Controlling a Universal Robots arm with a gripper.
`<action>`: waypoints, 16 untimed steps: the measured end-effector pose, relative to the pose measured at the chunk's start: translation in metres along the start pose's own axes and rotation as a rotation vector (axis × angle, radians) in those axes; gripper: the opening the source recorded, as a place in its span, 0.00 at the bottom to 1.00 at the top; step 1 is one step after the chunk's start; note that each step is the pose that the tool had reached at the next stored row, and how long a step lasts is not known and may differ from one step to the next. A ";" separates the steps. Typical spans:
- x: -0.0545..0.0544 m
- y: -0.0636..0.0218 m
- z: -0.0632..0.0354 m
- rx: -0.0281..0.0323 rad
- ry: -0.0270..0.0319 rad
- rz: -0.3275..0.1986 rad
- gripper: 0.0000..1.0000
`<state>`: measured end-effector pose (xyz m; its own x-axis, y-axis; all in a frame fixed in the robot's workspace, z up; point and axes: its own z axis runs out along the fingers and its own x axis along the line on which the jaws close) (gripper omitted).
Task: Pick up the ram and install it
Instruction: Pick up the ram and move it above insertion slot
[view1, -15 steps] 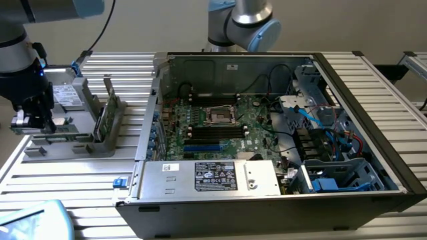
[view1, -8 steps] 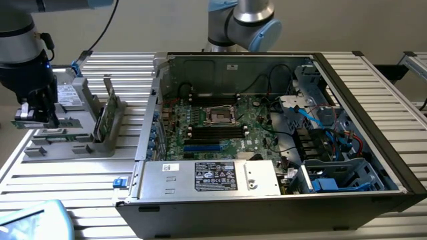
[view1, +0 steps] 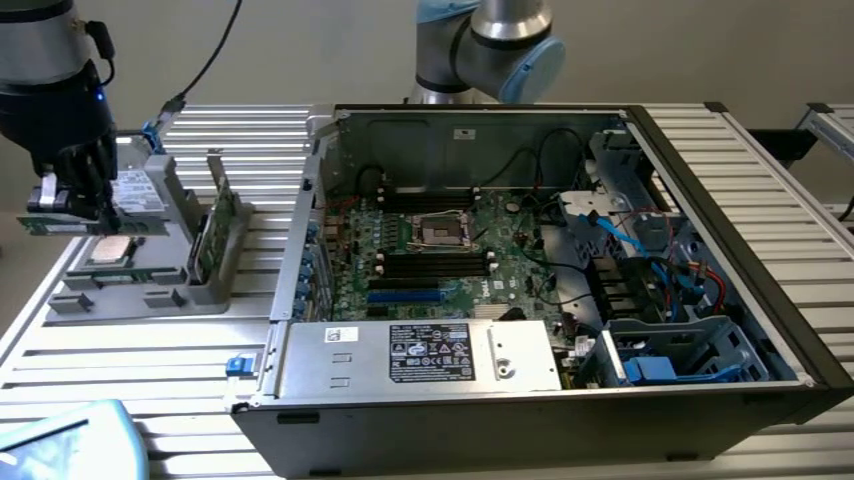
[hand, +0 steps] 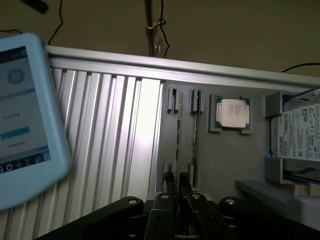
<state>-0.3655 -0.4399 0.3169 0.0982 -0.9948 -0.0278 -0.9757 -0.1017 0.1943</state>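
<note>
The ram (view1: 100, 226) is a thin green stick, lying level in the air above the grey holder tray (view1: 134, 290) at the exterior view's left. My gripper (view1: 78, 205) is shut on it from above. In the wrist view the fingers (hand: 170, 192) press together on the ram's thin edge (hand: 180, 135), which runs away from them over the tray. The open computer case (view1: 747, 240) stands at the exterior view's right. Its motherboard (view1: 514, 250) has long black slots (view1: 427, 262) beside the processor socket (view1: 441, 228).
A second green stick (view1: 214, 225) stands upright in the tray. A square silvery processor chip (hand: 232, 112) lies in its tray pocket, next to a labelled drive (hand: 300, 132). A light-blue tablet (hand: 20, 115) rests on the ribbed metal table (hand: 120, 130).
</note>
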 end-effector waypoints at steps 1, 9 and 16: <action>0.000 -0.0016 -0.0050 -0.0017 -0.0001 0.000 0.14; 0.001 -0.0168 -0.0417 -0.0174 -0.0019 0.000 0.14; 0.004 -0.0406 -0.0681 -0.0279 -0.0029 0.000 0.14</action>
<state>-0.3121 -0.4400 0.3757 0.0973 -0.9948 -0.0305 -0.9698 -0.1017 0.2215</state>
